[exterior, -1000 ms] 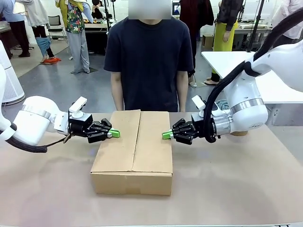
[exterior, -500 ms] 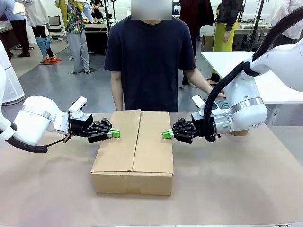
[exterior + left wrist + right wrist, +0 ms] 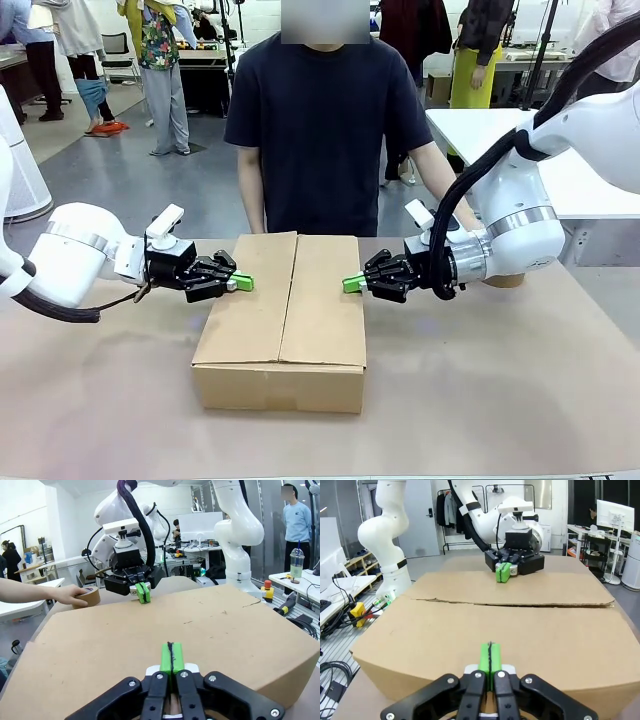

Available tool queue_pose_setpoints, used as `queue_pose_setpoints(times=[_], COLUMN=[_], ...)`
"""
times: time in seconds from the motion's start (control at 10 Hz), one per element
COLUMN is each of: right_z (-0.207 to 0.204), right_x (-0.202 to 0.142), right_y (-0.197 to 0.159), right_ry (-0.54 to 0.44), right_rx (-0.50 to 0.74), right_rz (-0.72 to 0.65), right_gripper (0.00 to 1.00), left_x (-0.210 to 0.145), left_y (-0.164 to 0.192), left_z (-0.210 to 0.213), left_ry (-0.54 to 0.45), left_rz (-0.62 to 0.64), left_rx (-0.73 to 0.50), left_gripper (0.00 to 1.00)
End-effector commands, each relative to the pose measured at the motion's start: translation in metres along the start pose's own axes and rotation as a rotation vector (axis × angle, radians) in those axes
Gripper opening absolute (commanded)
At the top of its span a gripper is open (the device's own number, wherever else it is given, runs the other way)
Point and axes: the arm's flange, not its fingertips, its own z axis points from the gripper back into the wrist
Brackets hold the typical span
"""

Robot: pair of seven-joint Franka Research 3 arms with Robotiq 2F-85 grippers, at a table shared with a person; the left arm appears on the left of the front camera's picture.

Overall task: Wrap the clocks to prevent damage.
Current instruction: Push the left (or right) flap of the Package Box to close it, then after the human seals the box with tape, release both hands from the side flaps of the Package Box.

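Left gripper (image 3: 243,283), right gripper (image 3: 352,285): jaws together, horizontal, either side of cardboard box (image 3: 282,320)

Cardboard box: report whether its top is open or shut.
Shut. The box has a flat, closed top, its two halves lying level and meeting at a seam down the middle.

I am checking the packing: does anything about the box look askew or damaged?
Nothing stands out. The box sits flat, both flaps down, the seam a little ragged and untaped. The left gripper and right gripper, jaws shut, are at its top edges.
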Motion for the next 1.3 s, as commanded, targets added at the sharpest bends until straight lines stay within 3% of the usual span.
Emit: queue_pose_setpoints(times=[0.0,1.2], right_z=[-0.0018,-0.0018], right_x=[-0.005,-0.005], right_y=[0.001,0.001], right_ry=[0.001,0.001], right_rx=[-0.016,-0.016], right_rz=[0.002,0.002], right_gripper=[0.01,0.01], left_x=[-0.0023,-0.0023], left_y=[-0.0006,-0.0006], left_z=[-0.0022,-0.0022], left_ry=[0.006,0.006], left_rz=[0.002,0.002], left_rx=[-0.001,-0.001], left_gripper=[0.0,0.0])
